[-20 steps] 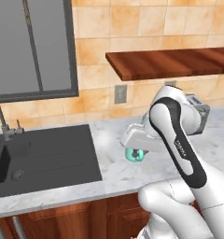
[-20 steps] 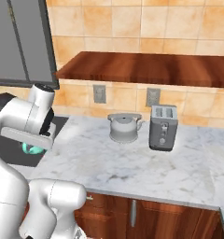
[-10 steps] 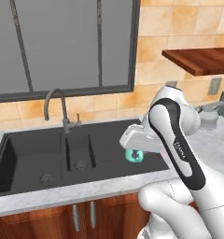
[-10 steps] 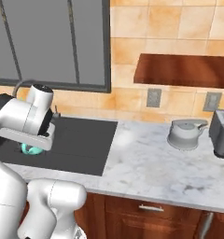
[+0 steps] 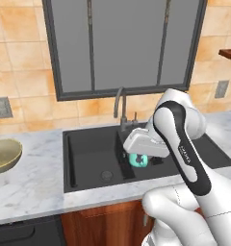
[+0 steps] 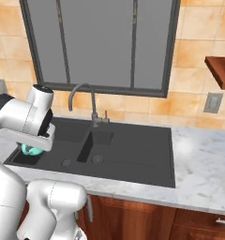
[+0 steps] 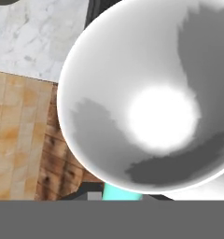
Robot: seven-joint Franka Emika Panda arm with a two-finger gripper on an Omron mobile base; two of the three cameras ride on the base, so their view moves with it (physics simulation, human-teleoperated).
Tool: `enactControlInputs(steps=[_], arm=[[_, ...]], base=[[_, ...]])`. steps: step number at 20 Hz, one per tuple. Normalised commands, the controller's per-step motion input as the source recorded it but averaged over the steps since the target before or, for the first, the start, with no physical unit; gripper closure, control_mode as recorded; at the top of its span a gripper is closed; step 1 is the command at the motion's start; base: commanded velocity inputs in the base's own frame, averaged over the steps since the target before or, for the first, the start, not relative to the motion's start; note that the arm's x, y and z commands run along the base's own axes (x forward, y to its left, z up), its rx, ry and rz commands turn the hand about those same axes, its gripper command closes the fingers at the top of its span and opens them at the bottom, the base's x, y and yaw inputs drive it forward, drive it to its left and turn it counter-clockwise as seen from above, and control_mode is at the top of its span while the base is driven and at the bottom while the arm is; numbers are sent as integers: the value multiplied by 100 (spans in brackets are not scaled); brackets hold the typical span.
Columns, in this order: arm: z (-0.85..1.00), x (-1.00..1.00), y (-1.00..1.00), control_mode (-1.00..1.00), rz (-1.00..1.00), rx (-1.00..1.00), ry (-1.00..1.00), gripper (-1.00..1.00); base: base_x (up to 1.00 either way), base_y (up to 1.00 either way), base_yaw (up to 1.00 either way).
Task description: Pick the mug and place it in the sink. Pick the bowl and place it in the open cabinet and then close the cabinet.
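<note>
A tiled kitchen wall with a dark-framed window backs the white marble counter (image 5: pixel 26 192) and the black sink (image 5: pixel 88 158). The pincer (image 5: pixel 139 161) hangs above the sink, clenched on the mug (image 5: pixel 138 160), which sits between its fingers with its pale inside facing the hand camera; likely it is carried here for lowering into a basin below. Both basins look empty apart from their drains. The bowl (image 5: pixel 3 155), well off to the pincer's left, rests on the counter, nothing visible inside it
</note>
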Motion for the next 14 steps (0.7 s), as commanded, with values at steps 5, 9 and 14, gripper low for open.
enactControlInputs(steps=[5,9,14], arm=[[0,0,0,100,0,0,0,100],[0,0,0,100,0,0,0,100],[0,0,0,100,0,0,0,100]], base=[[85,42,-4],[100,4,-1],[100,39,-7]])
